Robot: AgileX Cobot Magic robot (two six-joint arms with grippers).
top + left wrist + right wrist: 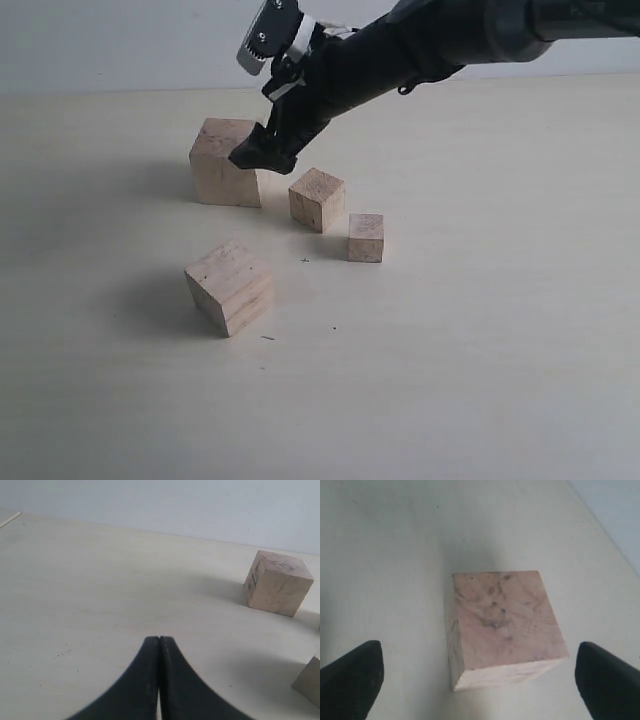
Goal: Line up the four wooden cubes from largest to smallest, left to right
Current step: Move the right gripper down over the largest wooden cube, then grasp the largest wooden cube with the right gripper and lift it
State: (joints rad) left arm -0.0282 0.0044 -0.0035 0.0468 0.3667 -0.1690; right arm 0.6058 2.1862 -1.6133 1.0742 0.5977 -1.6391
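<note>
Four wooden cubes rest on the pale table. The largest cube (225,160) (505,625) is at the back left. The second largest (229,288) sits in front of it, turned at an angle. The third cube (317,198) and the smallest (366,237) lie to the right. My right gripper (262,150) (479,652) hovers at the largest cube's upper right edge, open wide, its fingertips (355,675) clear of the cube's sides. My left gripper (159,640) is shut and empty, well above bare table. It faces one cube (277,582), and a second cube's corner (310,680) shows at the frame edge.
The right arm (430,45) reaches in from the upper right across the back of the table. A pale wall (120,40) rises behind the table. The left arm does not show in the exterior view.
</note>
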